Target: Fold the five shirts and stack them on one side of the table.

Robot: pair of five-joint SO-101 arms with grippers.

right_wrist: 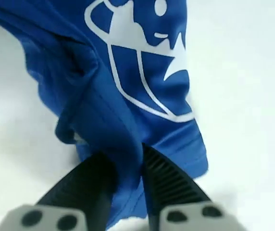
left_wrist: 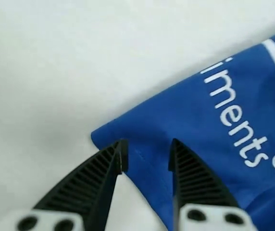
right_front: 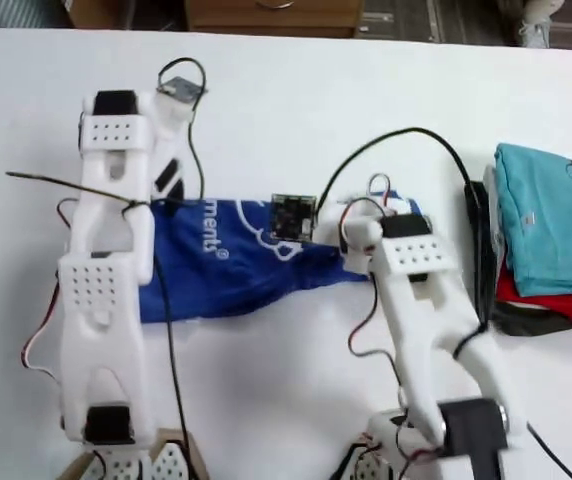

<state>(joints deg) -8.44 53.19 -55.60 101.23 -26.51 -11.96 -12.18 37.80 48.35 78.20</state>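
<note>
A blue shirt (right_front: 236, 265) with white print lies folded into a long strip across the middle of the white table (right_front: 296, 110), between the two arms. My left gripper (left_wrist: 147, 156) is open at the strip's left end, with one corner of the blue shirt (left_wrist: 214, 115) lying flat between the fingers. My right gripper (right_wrist: 128, 168) is shut on a bunched fold of the blue shirt (right_wrist: 128, 72) at its right end. In the high view the left gripper (right_front: 166, 183) sits at the shirt's far left corner.
A stack of folded shirts stands at the table's right edge: teal (right_front: 551, 220) on top, red (right_front: 561, 300) below, a dark one (right_front: 526, 322) underneath. Cables (right_front: 406, 135) loop over the table near the right arm. Bare table lies behind and in front of the shirt.
</note>
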